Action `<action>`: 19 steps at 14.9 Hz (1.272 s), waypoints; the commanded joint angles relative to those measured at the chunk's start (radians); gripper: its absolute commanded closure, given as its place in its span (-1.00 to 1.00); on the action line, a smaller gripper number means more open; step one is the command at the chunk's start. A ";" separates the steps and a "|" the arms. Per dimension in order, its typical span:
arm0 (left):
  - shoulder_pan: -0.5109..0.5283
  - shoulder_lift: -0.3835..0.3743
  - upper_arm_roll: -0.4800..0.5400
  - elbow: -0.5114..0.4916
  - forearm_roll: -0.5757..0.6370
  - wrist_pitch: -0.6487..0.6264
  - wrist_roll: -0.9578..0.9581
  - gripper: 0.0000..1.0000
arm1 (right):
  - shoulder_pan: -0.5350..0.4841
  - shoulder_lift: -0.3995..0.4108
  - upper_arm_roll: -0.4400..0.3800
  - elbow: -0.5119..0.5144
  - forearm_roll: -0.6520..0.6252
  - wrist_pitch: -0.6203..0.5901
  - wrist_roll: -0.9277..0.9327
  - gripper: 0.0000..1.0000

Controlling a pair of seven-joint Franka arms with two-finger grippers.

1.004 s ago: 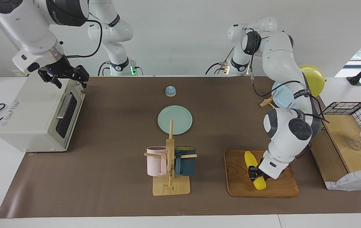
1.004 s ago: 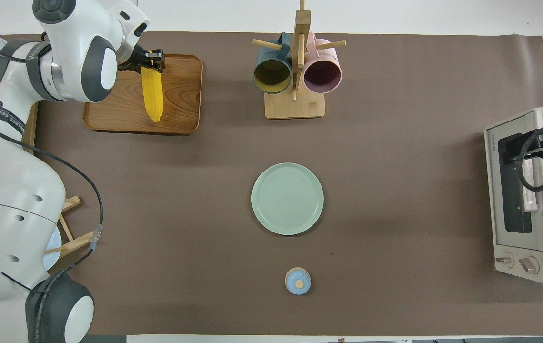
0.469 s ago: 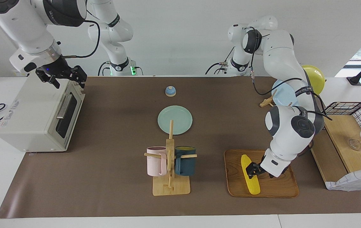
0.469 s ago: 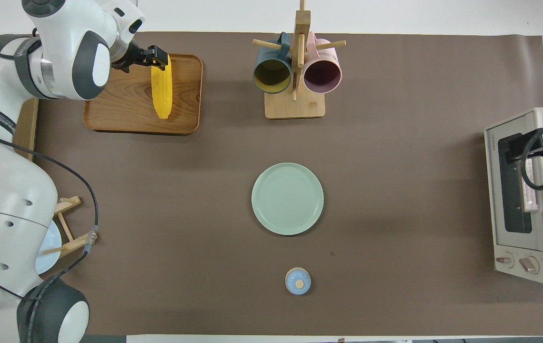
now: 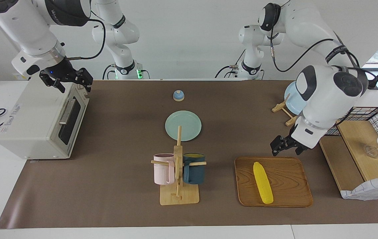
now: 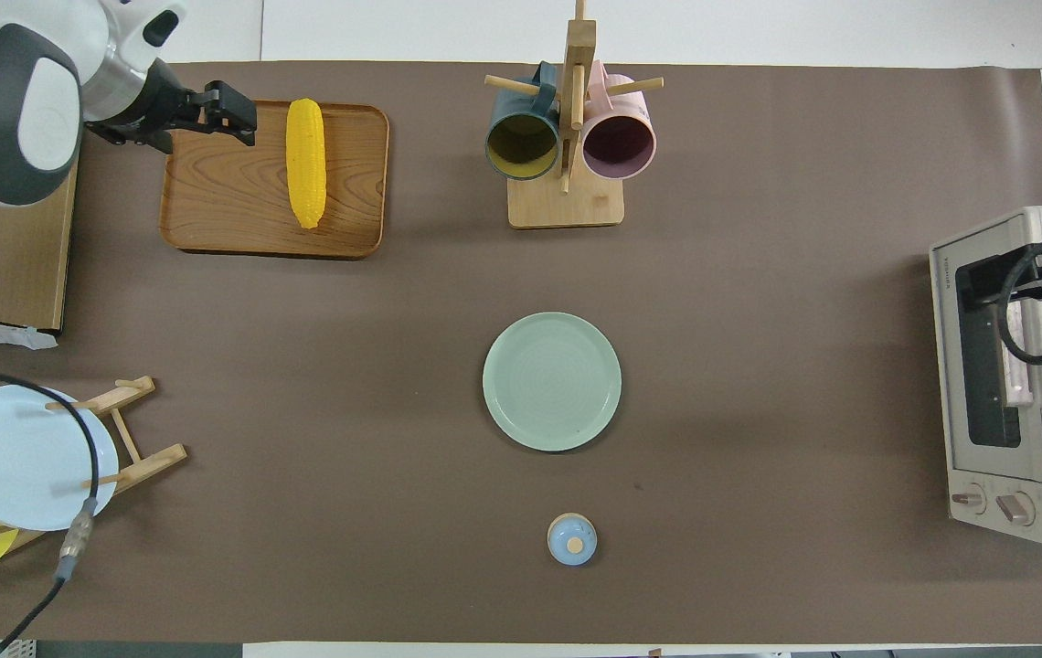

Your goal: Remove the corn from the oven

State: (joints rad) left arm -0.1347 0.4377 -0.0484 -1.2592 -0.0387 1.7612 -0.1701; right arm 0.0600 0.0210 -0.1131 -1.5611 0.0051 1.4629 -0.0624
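The corn (image 5: 263, 182) lies flat on a wooden tray (image 5: 291, 196) toward the left arm's end of the table; it also shows in the overhead view (image 6: 306, 163). My left gripper (image 5: 283, 147) is open and empty, raised over the tray's edge nearer the robots, apart from the corn; it also shows in the overhead view (image 6: 233, 110). The off-white oven (image 5: 36, 122) stands at the right arm's end with its glass door shut. My right gripper (image 5: 71, 81) is open over the oven's top edge by the door.
A green plate (image 5: 183, 125) lies mid-table. A wooden mug rack (image 5: 178, 166) with a pink and a dark blue mug stands farther from the robots. There is also a small blue bell (image 5: 178, 95), a plate stand with a light blue plate (image 5: 293, 99), and a wooden shelf with wire basket (image 5: 361, 146).
My left gripper let go of the corn and rose away toward the robots. The corn now lies free on the tray. The right arm has hardly moved.
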 commanded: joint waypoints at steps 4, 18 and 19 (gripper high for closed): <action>0.007 -0.309 0.004 -0.210 -0.009 -0.214 -0.028 -1.00 | -0.014 -0.009 0.015 0.001 0.007 0.031 0.006 -1.00; 0.024 -0.441 0.005 -0.379 -0.017 -0.330 -0.034 -1.00 | -0.023 -0.010 0.016 0.001 0.007 0.036 0.004 -1.00; 0.024 -0.432 0.007 -0.356 -0.015 -0.335 -0.034 -1.00 | -0.023 -0.010 0.016 0.001 0.007 0.036 0.004 -1.00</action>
State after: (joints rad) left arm -0.1220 -0.0285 -0.0358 -1.6647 -0.0392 1.4267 -0.1962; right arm 0.0547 0.0204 -0.1077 -1.5568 0.0051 1.4927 -0.0623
